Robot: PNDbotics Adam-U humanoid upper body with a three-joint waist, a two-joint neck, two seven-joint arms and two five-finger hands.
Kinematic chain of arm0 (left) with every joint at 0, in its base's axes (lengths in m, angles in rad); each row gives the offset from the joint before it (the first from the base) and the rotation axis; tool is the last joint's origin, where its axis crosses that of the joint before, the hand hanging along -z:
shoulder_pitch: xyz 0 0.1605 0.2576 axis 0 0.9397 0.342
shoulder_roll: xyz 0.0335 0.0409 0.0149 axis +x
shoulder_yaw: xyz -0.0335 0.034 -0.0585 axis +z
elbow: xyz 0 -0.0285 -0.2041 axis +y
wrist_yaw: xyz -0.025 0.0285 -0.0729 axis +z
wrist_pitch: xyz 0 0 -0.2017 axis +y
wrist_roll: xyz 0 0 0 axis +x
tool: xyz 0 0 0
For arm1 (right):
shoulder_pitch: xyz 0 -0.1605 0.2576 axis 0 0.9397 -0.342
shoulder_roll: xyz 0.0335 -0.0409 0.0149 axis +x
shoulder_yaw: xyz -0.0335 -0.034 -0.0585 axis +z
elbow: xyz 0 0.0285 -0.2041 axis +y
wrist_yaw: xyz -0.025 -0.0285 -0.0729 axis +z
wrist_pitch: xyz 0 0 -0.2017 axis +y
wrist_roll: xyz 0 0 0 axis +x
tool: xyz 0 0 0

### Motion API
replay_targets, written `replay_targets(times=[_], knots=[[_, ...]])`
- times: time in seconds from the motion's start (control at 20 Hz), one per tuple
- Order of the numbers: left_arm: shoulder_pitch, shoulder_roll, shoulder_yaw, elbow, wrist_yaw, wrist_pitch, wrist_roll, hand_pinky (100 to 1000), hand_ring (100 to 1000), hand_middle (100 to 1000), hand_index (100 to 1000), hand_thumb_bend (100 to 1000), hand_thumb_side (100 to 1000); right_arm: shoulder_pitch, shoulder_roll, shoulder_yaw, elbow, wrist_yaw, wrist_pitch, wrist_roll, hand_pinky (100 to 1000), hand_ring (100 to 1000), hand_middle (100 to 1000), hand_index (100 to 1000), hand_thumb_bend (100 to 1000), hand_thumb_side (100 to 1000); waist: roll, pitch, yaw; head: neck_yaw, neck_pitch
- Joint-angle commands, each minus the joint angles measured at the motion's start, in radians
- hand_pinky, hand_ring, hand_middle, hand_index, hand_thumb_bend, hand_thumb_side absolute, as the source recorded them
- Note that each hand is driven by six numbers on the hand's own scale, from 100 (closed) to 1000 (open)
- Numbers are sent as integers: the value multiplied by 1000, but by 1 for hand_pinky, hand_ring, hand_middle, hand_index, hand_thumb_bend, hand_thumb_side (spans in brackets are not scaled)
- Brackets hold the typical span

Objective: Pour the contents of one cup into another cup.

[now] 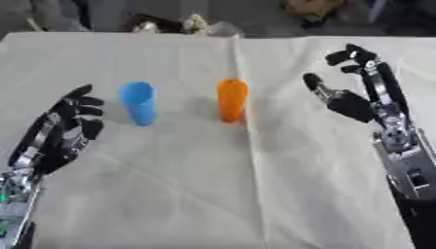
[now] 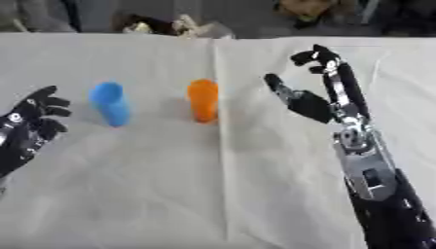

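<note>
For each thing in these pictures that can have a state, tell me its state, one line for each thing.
blue cup: upright on the cloth, not held, contents not visible.
orange cup: upright on the cloth, not held, apart from the blue cup.
left hand: open, touching nothing, left of the blue cup.
right hand: open, thumb spread, touching nothing, right of the orange cup.
white cloth: spread over the table, with creases.

White-clothed table (image 1: pixel 213 194); blue cup (image 1: pixel 139 102), orange cup (image 1: pixel 231 99)
</note>
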Motion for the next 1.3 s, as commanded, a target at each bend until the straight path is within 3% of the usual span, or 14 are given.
replay_targets(times=[0.05, 0.6, 1.3], knots=[[-19, 34, -9, -6, -40, 0, 74, 582, 745, 743, 962, 606, 675, -17, -11, 1, -19, 5, -3, -2, 782, 987, 643, 729, 515, 567, 3, -12, -2, 0, -5], [-68, 45, -53, 107, -125, 4, 241, 592, 749, 745, 961, 594, 680, -19, -8, 3, -17, 5, -4, 0, 782, 987, 643, 729, 516, 568, 3, -13, -7, 1, -8], [-163, 32, -98, 264, -257, -2, 294, 601, 751, 747, 958, 606, 701, -20, -4, 8, -14, 3, -6, 4, 781, 986, 642, 728, 513, 574, 1, -12, -16, 8, -6]])
